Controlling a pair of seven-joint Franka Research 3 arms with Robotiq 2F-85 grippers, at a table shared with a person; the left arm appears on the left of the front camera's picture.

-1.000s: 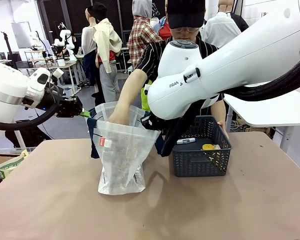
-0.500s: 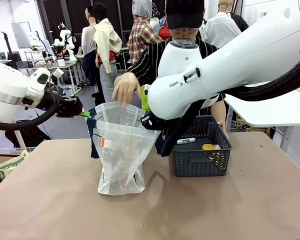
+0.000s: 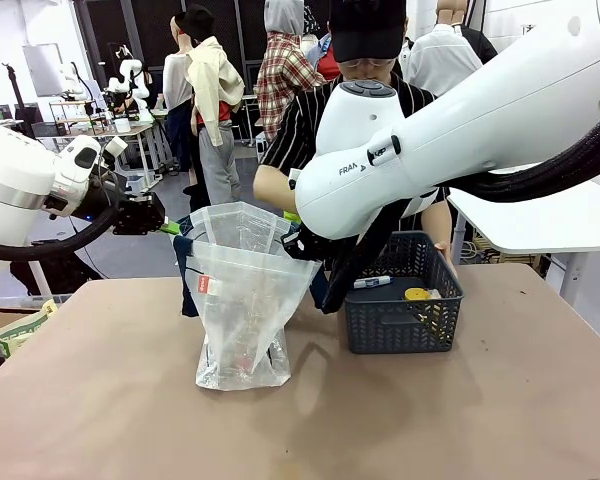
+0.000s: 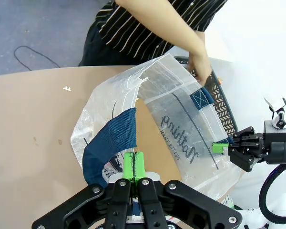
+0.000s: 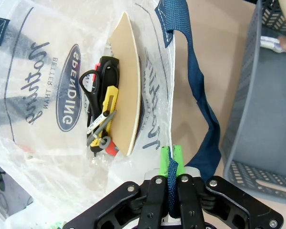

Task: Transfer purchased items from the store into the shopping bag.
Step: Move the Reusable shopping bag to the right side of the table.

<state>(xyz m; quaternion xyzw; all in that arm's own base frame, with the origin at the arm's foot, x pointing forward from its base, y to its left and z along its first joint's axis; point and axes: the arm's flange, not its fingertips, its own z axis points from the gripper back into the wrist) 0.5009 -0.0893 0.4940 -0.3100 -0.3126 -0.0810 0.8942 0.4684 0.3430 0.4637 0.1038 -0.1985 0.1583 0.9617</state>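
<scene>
Left fingers (image 4: 128,166) and right fingers (image 5: 164,161) each clench a navy strap (image 4: 112,140), stretching shopping bag (image 3: 242,300) open between them, likely so purchased items (image 5: 101,109) drop in freely.

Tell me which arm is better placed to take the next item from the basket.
Right: the right pincer grips a handle of the shopping bag beside the basket; the left pincer holds the far handle. Both are occupied, though; the person's hand is at the basket.
</scene>
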